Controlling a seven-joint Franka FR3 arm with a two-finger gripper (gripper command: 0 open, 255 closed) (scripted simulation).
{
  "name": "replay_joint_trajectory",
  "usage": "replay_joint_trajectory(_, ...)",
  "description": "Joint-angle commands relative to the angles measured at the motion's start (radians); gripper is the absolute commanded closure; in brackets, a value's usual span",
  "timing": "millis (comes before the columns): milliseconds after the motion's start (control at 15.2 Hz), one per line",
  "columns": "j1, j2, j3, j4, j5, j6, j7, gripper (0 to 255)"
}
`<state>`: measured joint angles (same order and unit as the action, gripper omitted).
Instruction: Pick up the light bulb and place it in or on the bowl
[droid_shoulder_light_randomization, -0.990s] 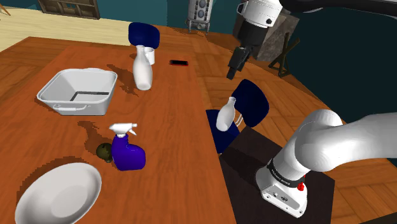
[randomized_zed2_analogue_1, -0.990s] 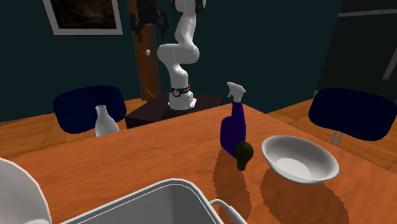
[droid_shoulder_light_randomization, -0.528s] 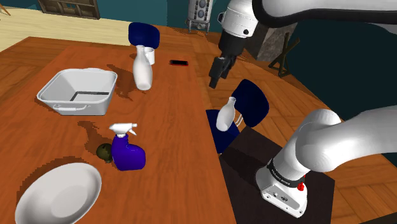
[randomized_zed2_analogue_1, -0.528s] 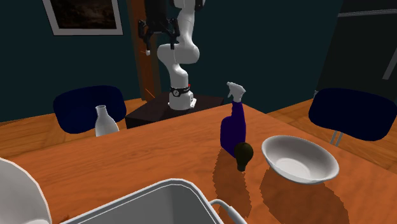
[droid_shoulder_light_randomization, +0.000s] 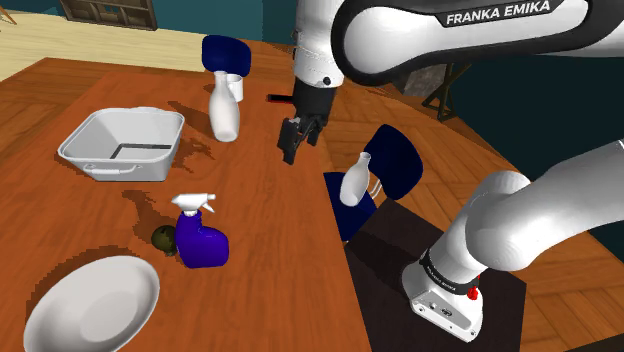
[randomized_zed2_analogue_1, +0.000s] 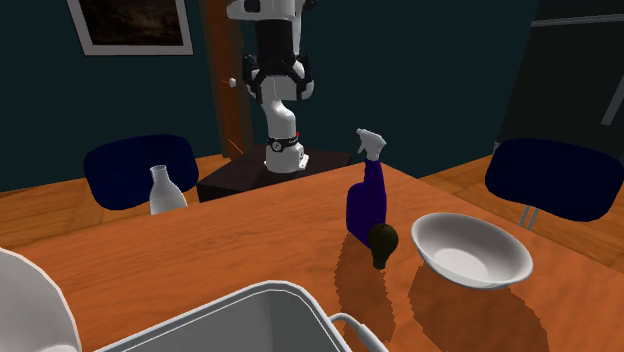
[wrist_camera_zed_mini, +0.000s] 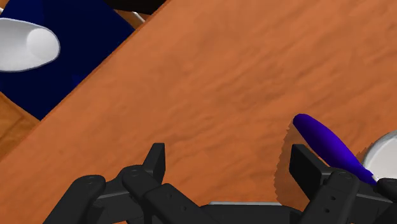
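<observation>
The light bulb (droid_shoulder_light_randomization: 161, 237) is a small dark olive thing lying on the wooden table beside a purple spray bottle (droid_shoulder_light_randomization: 200, 240). It also shows in the second exterior view (randomized_zed2_analogue_1: 382, 243), just in front of that bottle (randomized_zed2_analogue_1: 365, 195). The white bowl (droid_shoulder_light_randomization: 90, 305) sits near the table's front corner, close to the bulb, and appears as a shallow white dish (randomized_zed2_analogue_1: 470, 250). My gripper (droid_shoulder_light_randomization: 292, 140) hangs open above the middle of the table, well off from the bulb toward the shoulder view's right. Its fingers (wrist_camera_zed_mini: 156, 159) stand wide apart with nothing between them, and the purple bottle (wrist_camera_zed_mini: 324, 143) lies beyond one fingertip.
A white rectangular tub (droid_shoulder_light_randomization: 120, 145) and a tall white bottle (droid_shoulder_light_randomization: 224, 108) stand further back on the table, near a small black flat object (droid_shoulder_light_randomization: 282, 98). A blue chair (droid_shoulder_light_randomization: 395, 165) at the table's side carries another white bottle (droid_shoulder_light_randomization: 352, 182).
The arm has swung from beyond the table's edge toward the shoulder view's left and lower, bringing the gripper over the table. The fingers stayed open. Nothing on the table moved.
</observation>
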<state>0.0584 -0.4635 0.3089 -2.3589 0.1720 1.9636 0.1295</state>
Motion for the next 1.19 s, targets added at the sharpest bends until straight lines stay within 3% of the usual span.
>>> replay_joint_trajectory(0, -0.002, 0.079, 0.036, 0.042, -0.011, 0.036, 0.041, 0)
replay_joint_trajectory(330, 0.001, 0.261, 0.125, 0.138, -0.067, 0.112, 0.162, 0)
replay_joint_trajectory(660, 0.018, 0.464, 0.190, 0.266, -0.173, 0.159, 0.301, 0)
replay_joint_trajectory(1122, 0.111, 0.765, 0.205, 0.505, -0.354, 0.159, 0.485, 0)
